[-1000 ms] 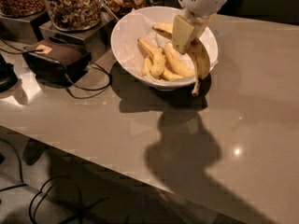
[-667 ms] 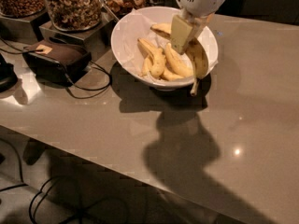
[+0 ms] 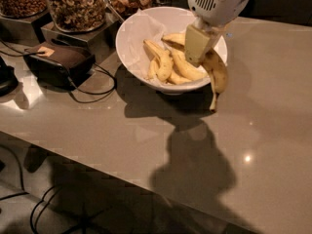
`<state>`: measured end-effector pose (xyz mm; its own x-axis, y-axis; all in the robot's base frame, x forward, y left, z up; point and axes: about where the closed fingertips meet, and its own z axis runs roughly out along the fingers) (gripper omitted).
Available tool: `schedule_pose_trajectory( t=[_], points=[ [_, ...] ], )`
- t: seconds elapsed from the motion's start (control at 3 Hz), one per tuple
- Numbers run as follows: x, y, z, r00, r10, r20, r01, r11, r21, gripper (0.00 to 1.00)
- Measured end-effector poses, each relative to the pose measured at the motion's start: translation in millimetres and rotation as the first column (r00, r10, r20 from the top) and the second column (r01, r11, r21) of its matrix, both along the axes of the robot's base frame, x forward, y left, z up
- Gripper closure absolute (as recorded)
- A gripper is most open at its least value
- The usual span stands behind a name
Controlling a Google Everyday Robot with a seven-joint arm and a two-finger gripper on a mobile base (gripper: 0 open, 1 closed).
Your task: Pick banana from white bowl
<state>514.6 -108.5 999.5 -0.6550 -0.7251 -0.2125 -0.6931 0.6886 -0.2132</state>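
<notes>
The gripper (image 3: 197,47) was positioned over the right rim of the white bowl (image 3: 136,38), fingers pinching the middle of the banana (image 3: 218,72). The banana hung outside the rim, stem downward, above the countertop (image 3: 273,130). Other bananas (image 3: 163,62) lay inside the bowl.

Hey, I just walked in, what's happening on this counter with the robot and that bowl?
The robot's gripper is down at the right edge of the white bowl and appears to be clamped on the middle of a mottled banana. That banana hangs over the bowl's rim with its stem pointing down toward the table. Several other bananas lie in the bowl. Jars of nuts stand behind it, untouched.
</notes>
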Motion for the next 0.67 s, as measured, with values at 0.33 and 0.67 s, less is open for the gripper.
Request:
schedule_pose_trajectory(
  t=[0.33,0.67],
  points=[
    [-47.4,-4.2,-5.9,0.9985,0.002,-0.056,-0.002,1.000,0.003,1.00],
    [-40.9,0.0,-4.1,0.9995,0.006,-0.030,-0.006,1.000,0.017,1.00]
  ],
)
